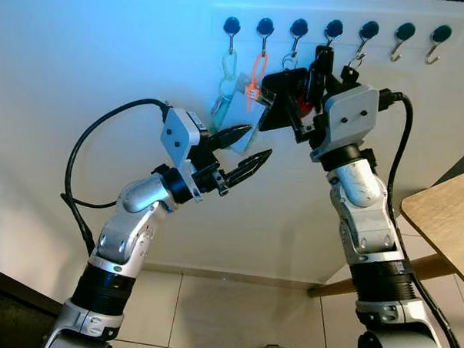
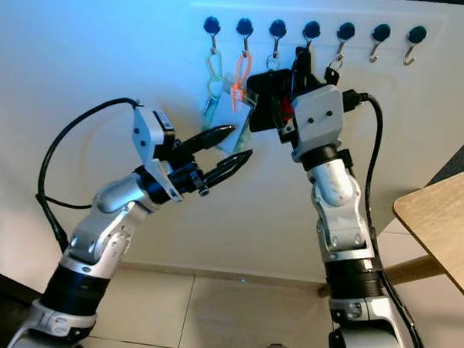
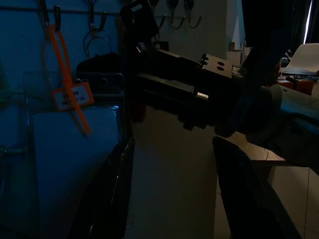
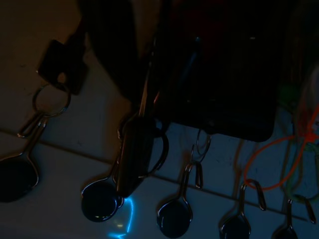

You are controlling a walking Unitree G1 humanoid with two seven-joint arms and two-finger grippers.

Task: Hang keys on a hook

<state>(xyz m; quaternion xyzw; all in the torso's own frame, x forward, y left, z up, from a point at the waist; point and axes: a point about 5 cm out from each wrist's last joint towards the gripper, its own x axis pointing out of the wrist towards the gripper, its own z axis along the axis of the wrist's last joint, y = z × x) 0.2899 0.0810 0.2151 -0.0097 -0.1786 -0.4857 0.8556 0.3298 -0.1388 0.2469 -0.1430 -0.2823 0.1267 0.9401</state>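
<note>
Dark wall hooks (image 1: 334,28): right gripper (image 4: 137,164), clamped on the key ring (image 4: 155,149), should lower gently; left gripper (image 1: 245,147) gapes.

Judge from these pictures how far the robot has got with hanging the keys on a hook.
Already hanging: a green clip, an orange tag and a key ring on the first three hooks. In hand: the right gripper, raised to the fourth hook, holds a key ring against it; whether it is fully on is unclear. The left gripper waits open below. Left: release and withdraw.
</note>
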